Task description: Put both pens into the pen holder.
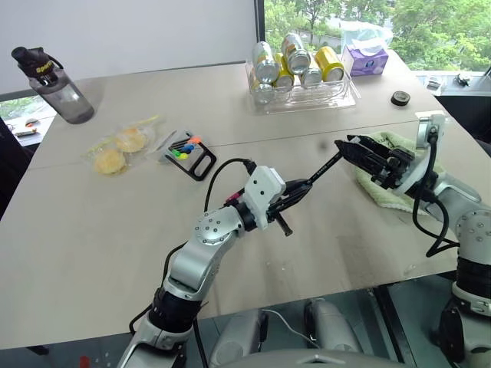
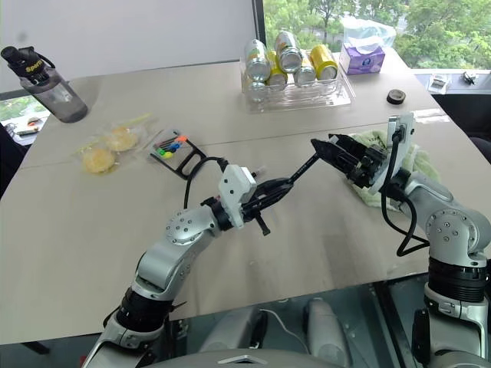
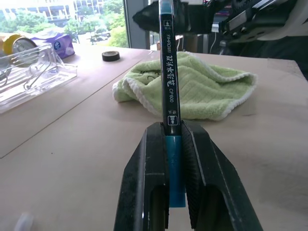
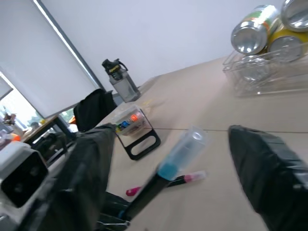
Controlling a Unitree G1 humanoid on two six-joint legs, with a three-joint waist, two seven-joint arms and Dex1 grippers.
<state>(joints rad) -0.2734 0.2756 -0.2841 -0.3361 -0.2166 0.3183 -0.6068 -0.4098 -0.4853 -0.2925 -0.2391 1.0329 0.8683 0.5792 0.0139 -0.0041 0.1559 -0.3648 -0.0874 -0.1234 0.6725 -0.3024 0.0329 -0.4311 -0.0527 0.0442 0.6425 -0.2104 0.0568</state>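
Blue pen (image 3: 169, 82), left hand (image 3: 174, 159) gripping, right hand (image 4: 168, 168) open

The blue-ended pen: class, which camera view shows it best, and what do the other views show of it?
The left wrist view: the blue-ended pen stands close up, printing readable, clamped in the left hand. The eye views show it as a thin dark stick between both hands; the right wrist view shows its clear-capped blue tip.

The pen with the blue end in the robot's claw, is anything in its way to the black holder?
Nothing visible blocks it. The slim dark pen with the blue end is clamped in the left claw; a pink-ended pen lies flat on the tan table between it and the black open-frame pen holder.
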